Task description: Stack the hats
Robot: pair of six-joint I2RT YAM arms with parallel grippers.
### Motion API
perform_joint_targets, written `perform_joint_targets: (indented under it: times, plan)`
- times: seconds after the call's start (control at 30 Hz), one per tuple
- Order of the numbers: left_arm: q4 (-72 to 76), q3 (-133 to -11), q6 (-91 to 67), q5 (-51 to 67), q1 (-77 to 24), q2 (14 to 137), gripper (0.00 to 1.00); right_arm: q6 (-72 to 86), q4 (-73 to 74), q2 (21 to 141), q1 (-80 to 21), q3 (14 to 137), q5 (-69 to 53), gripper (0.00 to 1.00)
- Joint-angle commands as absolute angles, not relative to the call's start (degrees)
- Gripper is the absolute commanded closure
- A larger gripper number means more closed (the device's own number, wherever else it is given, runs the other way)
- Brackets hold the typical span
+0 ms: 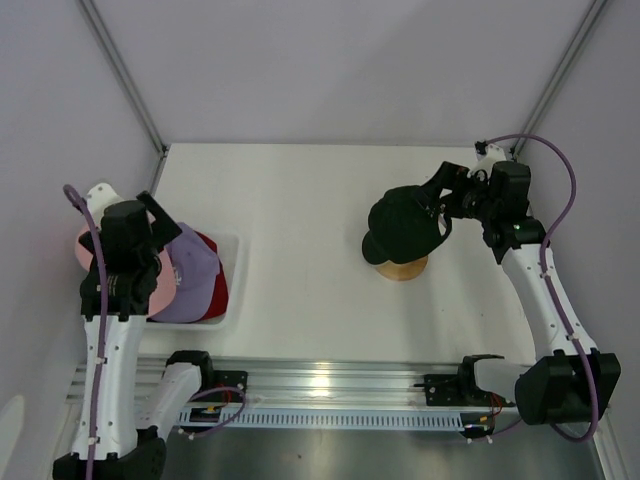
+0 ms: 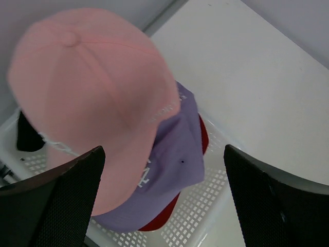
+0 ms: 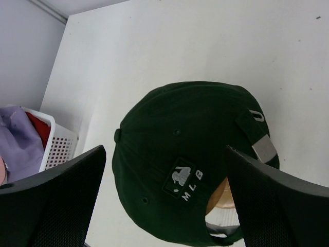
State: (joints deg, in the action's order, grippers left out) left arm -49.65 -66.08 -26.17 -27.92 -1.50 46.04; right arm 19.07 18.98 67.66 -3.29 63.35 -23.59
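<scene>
- My left tool (image 2: 162,154) hangs over the white mesh basket (image 2: 205,216) at the near-left of the worktop (image 1: 300,200), its jaws spread wide and holding nothing.
- In that basket the pink cap (image 2: 87,87) lies on top, with the lavender cap (image 2: 180,149) under it and the red cap (image 2: 159,218) lowest. A dark piece (image 2: 25,136) sits in the corner, too hidden for me to name.
- Pink is uppermost and nothing pins it, so I judge it the next pick. The spread jaws frame it, which fits that.
- Further out, 1 dark cap (image 3: 185,154) sits crown-up on the wooden stand (image 3: 218,193), which I take to be the form that carries the stack.
- My right tool (image 3: 164,149) hovers close over that cap from the far side, jaws fully apart, gripping nothing.
- By my count, 1 cap is on the stand and at least 3 wait in the basket.
</scene>
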Motion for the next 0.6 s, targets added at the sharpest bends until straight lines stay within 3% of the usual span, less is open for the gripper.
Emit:
perform_joint_targets:
  times: [0.0, 0.23, 0.57]
  plan:
    - [-52.2, -70.83, -28.74, -36.55, 2.89, 45.26, 0.01, 19.25, 14.59, 68.29, -3.95, 65.04, -25.93, 0.01]
    - [-50.62, -68.21, -31.02, -30.24, 17.47, 46.75, 0.01, 18.72, 14.94, 69.7, -3.96, 65.65, -26.11, 0.0]
    - [-46.5, -69.78, -27.78, -27.26, 22.32, 49.74, 0.0, 18.54, 14.15, 70.75, -4.04, 65.57, -26.63, 0.0]
